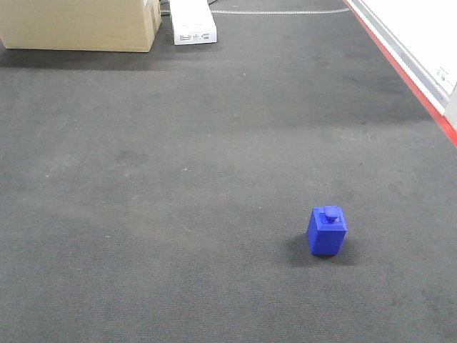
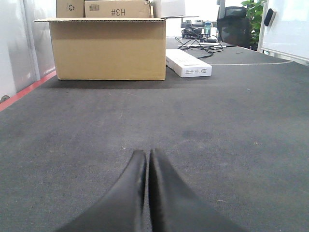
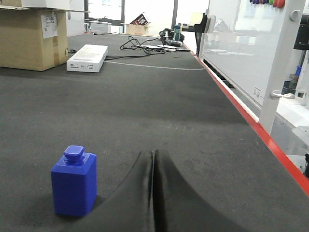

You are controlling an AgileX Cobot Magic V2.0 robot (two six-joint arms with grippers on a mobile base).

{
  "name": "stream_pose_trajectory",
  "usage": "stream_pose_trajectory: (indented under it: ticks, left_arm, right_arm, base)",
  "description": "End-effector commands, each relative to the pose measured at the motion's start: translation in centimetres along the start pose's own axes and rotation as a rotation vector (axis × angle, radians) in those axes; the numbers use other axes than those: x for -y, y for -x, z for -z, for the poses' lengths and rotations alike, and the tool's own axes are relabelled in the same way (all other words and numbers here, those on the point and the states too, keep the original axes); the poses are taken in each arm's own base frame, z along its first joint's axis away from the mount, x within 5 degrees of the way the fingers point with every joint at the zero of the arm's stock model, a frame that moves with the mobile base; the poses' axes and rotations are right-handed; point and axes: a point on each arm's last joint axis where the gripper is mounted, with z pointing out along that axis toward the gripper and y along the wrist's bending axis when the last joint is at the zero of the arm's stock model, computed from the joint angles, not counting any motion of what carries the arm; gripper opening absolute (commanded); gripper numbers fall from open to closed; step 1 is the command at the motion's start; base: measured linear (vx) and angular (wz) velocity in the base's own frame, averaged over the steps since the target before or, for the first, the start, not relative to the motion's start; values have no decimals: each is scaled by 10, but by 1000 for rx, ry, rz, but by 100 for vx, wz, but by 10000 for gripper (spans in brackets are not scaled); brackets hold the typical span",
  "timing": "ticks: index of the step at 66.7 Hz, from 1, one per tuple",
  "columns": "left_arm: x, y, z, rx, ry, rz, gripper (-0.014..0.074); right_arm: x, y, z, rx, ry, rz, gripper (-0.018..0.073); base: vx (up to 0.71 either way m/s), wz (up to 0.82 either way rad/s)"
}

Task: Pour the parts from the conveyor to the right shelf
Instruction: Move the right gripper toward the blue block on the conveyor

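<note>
Block (image 1: pixel 327 230) looks light and hard; I'd pinch its flat sides. Left gripper (image 2: pixel 147 157), right gripper (image 3: pixel 153 159) both pressed together.

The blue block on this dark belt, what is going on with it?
Nothing is handling it at this moment. The blue block stands upright on the conveyor belt, untouched. The right claw is shut and empty, well above the belt, with the block ahead of it and to the left. The left claw is also shut and empty, facing a cardboard box further along the belt.
</note>
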Motion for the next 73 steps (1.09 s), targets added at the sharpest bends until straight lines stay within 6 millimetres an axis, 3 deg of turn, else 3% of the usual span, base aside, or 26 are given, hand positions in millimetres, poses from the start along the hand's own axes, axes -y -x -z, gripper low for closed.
stream_pose_trajectory:
  ticks: [1,43,60,73]
  left_arm:
    - [1,13,2,97,-9,14,-6]
    - [1,13,2,97,-9,14,-6]
    - [1,13,2,97,-9,14,-6]
    - [1,13,2,97,-9,14,-6]
  right_arm:
    - [0,4,1,76,-10,5,-9]
    - [0,4,1,76,-10,6,-9]
    - [1,19,3,237,-26,58,-9]
    - [2,26,4,264,-18,-37,-9]
  base:
    - [0,0]
    - [0,0]
    - [0,0]
    - [0,0]
